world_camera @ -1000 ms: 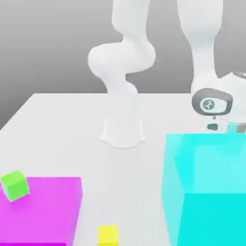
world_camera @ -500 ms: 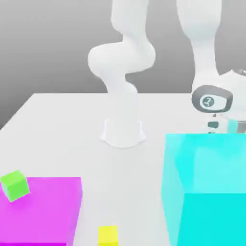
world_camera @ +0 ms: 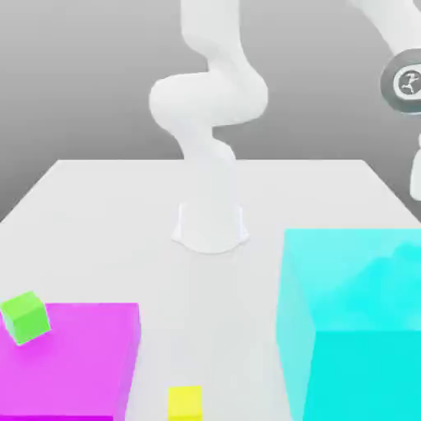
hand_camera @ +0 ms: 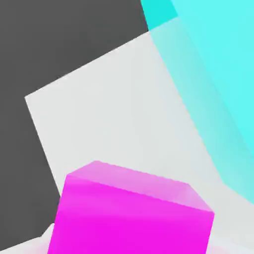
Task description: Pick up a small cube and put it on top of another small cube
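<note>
White table (world_camera: 107, 214) with the arm (world_camera: 210, 90) rooted at its middle, bending up and over to the exterior view's right, wrist high above the far corner. Gripper (hand_camera: 134, 246) partly open, and in the hand view apparently pinching a small magenta cube (hand_camera: 134, 213): close under the camera, pale slivers of what may be the fingers at either lower corner, contact itself hard to make out. Below that cube, well apart, bare tabletop and the slanting face of the big cyan block (world_camera: 353, 321).

On the exterior view's right, near the front, that cyan block standing on the table. On the exterior view's left, a low magenta block (world_camera: 78, 353), also at the front. Perched at its left edge, slightly tilted, a small green cube (world_camera: 25, 316). Just beside the magenta block's right front corner, resting on the table, a small yellow cube (world_camera: 185, 403), apart from the green one.
</note>
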Controlling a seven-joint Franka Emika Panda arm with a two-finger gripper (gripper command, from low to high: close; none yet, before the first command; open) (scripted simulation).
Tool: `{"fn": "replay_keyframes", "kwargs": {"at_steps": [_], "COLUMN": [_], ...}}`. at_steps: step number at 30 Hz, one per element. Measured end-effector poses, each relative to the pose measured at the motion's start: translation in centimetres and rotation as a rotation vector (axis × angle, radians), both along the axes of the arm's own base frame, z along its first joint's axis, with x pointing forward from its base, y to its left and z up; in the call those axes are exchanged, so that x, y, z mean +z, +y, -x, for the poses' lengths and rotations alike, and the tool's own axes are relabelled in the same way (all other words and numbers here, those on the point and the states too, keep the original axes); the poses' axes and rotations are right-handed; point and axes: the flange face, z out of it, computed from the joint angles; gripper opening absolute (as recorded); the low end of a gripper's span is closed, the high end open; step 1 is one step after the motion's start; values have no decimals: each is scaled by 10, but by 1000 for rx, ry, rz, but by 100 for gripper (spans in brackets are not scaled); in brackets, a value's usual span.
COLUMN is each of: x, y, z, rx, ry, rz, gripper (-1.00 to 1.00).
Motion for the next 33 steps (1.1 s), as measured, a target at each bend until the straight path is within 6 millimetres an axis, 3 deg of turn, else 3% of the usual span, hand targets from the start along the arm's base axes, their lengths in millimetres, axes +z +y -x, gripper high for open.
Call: {"fn": "replay_keyframes", "kwargs": {"at_steps": [2,4,9,13,17,18,22,24,26,27,33], "x": [12,17,25,30,35,28,-33,-66,-99,-112,-118], "y": [-63,-120,-270,-391,-505,-526,-581,-593,-589,-586,-585], "z": [-43,-68,-98,-90,-54,-42,19,35,35,34,34], "rx": [-86,-152,-315,-442,-565,-591,-681,-703,-692,-686,-684], "ry": [-2,6,34,60,85,104,228,262,270,272,273], "rz": [9,20,39,42,34,35,35,32,34,35,36], "gripper": [-100,-100,-100,-100,-100,-100,-100,-100,-100,100,100]}}
